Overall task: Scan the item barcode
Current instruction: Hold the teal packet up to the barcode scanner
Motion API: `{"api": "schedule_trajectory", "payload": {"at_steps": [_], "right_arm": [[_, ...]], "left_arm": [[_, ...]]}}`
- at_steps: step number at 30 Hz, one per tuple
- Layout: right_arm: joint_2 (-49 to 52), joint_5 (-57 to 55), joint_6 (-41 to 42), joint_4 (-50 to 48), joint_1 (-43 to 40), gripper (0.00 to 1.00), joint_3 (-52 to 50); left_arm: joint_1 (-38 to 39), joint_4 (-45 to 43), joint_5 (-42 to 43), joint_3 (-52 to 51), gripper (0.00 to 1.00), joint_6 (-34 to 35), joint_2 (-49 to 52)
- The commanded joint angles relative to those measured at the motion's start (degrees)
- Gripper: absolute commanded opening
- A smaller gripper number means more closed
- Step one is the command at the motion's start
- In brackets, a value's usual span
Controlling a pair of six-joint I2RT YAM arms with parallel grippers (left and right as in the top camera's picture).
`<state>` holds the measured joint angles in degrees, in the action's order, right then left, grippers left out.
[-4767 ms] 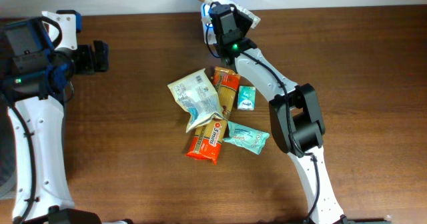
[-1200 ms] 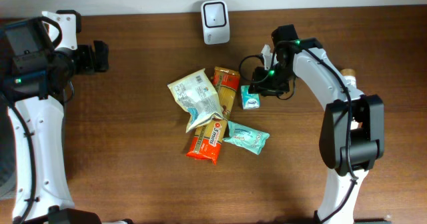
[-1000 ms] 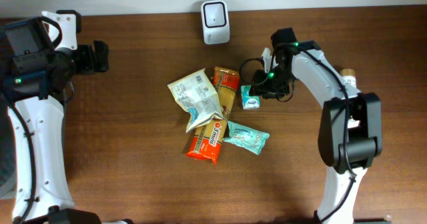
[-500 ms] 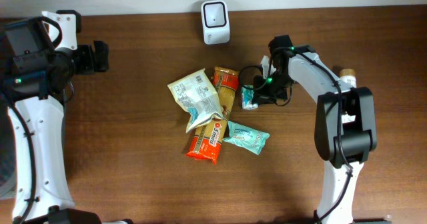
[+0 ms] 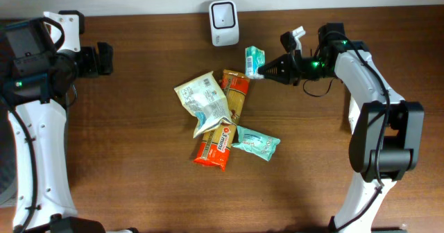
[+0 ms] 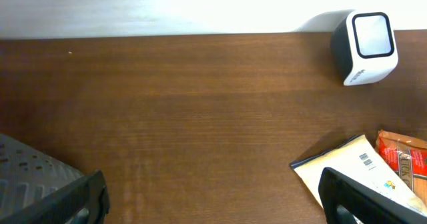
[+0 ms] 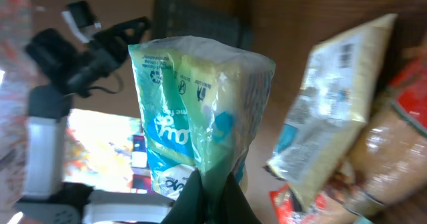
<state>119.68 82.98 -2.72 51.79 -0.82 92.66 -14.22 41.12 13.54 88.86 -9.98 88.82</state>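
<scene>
Wooden table (image 5: 139, 157) is lying below while the right gripper (image 5: 265, 71) is pinching a green packet (image 5: 254, 58) by one end, the scanner (image 5: 224, 14) sitting near, leftward and farther back.

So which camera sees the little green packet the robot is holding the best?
The right wrist view: the green packet fills the picture, pinched at its bottom edge by the right tool. The overhead view shows it only small, near the scanner. The left wrist view misses it.
</scene>
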Motion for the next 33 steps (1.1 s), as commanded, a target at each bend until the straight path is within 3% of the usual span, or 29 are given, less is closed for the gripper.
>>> {"api": "schedule_trajectory", "payload": {"at_steps": [1, 13, 16, 24, 33], "right_arm": [[-1.3, 6.0, 2.7, -0.2, 0.1, 0.04, 2.5], [-1.4, 5.9, 22.3, -3.7, 0.1, 0.04, 21.2], [-1.4, 5.9, 30.5, -12.5, 0.1, 0.04, 23.7], [-1.3, -1.3, 54.9, -49.2, 4.2, 0.04, 24.4], [-1.2, -12.0, 51.3, -49.5, 10.2, 0.04, 24.3]], "left_arm": [[-0.2, 0.1, 0.6, 0.2, 0.99, 0.5, -0.7], [-0.2, 0.1, 0.6, 0.2, 0.99, 0.5, -0.7], [-0.2, 0.1, 0.6, 0.2, 0.99, 0.5, -0.7], [-0.2, 0.1, 0.6, 0.2, 0.99, 0.5, -0.7], [-0.2, 0.1, 0.7, 0.2, 0.99, 0.5, -0.7]]}}
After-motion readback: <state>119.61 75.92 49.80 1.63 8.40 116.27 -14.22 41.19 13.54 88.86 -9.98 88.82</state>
